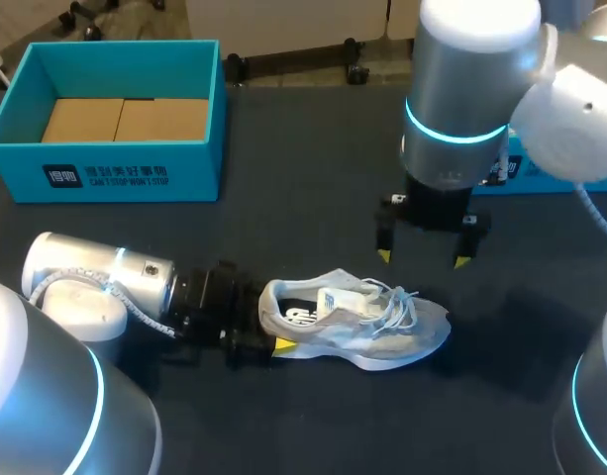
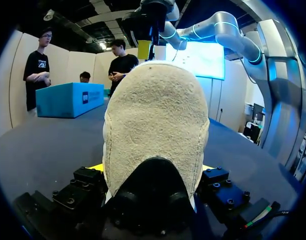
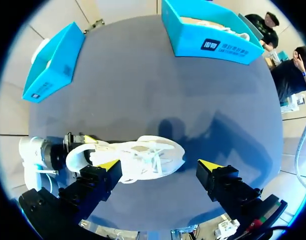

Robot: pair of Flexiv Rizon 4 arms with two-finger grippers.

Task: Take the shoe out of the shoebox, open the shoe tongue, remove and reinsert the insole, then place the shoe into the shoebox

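Observation:
A white and grey shoe [image 1: 367, 325] rests on the dark table, toe to the right, laces loose and its tongue [image 1: 340, 297] raised. My left gripper [image 1: 270, 336] comes in low from the left, and its fingers press on both sides of the heel. In the left wrist view the fuzzy heel [image 2: 155, 120] fills the space between the yellow tips of the left gripper [image 2: 152, 169]. My right gripper [image 1: 422, 259] hangs open above and behind the toe end, touching nothing. From the right wrist view the shoe [image 3: 143, 159] lies below the open right gripper [image 3: 159, 166].
An open blue shoebox [image 1: 135, 170] with a cardboard floor stands at the back left. A second blue box [image 1: 565, 180] sits at the back right, partly behind my right arm. In the right wrist view these are the shoebox [image 3: 52, 62] and the second box [image 3: 207, 42].

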